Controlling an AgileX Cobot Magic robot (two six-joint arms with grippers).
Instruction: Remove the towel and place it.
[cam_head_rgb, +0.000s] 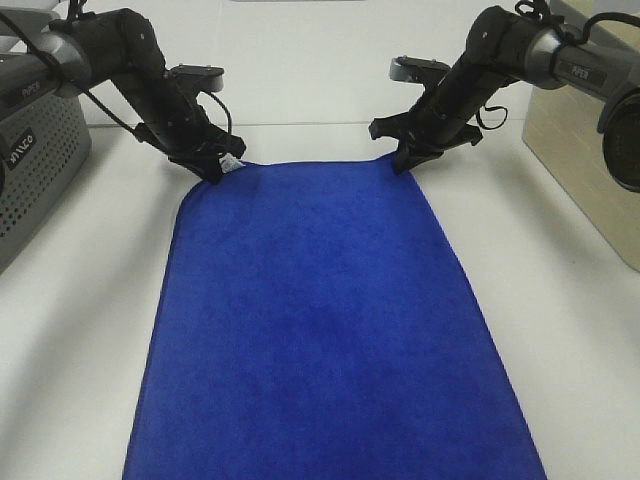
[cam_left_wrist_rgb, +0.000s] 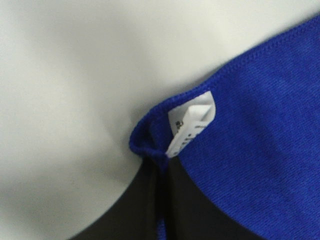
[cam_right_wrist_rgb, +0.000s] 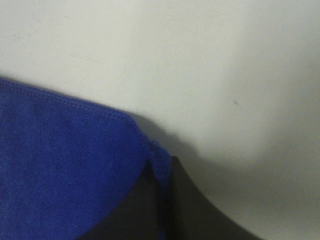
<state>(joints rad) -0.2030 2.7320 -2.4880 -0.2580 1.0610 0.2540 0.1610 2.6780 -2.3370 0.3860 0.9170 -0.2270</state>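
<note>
at the far corners of the towel, left and right jaws each clamp its edge.

Both pincers pinching towel far corners.

The towel is deep royal blue, plain, without pattern. At its far left corner, a small tag is white with tiny dark print.

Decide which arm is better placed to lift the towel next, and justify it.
Neither alone: the left gripper and the right gripper are each shut on a far corner of the towel, so both should lift together.
</note>
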